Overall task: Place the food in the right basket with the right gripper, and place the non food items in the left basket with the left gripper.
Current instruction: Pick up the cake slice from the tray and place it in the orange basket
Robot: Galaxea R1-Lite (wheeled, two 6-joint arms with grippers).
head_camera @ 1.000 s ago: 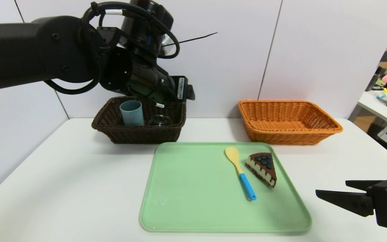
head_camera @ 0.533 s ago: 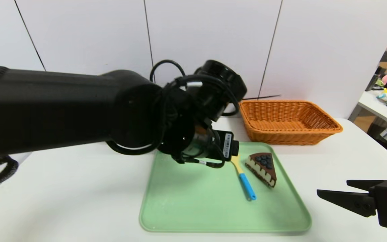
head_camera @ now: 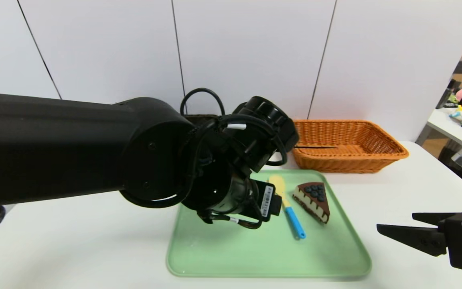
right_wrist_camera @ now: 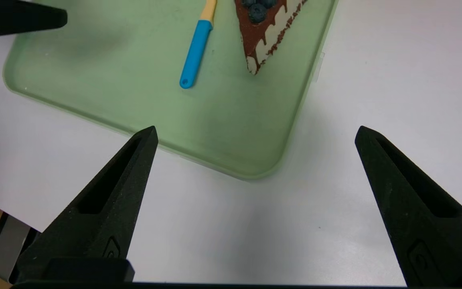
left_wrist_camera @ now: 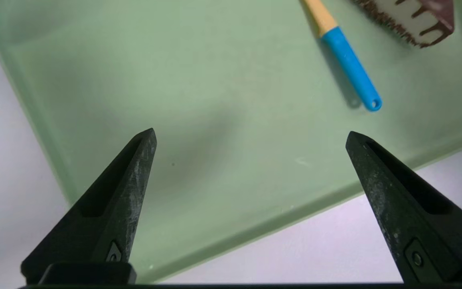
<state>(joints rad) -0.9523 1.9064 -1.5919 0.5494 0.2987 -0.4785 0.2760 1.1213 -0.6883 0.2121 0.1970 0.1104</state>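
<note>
So the left gripper [left_wrist_camera: 251, 134] is hovering over the pale green, round-cornered rectangular tray, with its fingers spread wide and nothing between them. The black left arm [head_camera: 150, 148] is reaching in from the left side and covering the tray's far left corner in the head view.

The tray [head_camera: 231, 257] is sitting on a smooth white desk [head_camera: 74, 249]. On it, the spoon with the cream-yellow head and blue handle [head_camera: 294, 222] is lying in the right half, head towards the far edge and handle end pointing towards the near edge. Just beside it, closer to the tray's right edge, a wedge of cake with chocolate-brown topping, white sides and dark blueberries [head_camera: 314, 200] is resting near the far right corner. Neither one is being touched by a gripper.

The orange-brown woven basket [head_camera: 347, 164] is standing near the desk's far right corner, beyond the tray. The dark brown basket [head_camera: 201, 117] is mostly hiding behind the left arm, just a bit of its rim peeking out, so I can't tell what's in it.

The right gripper [right_wrist_camera: 257, 134] is waiting open and empty off the tray's near right corner, above the white desk.
</note>
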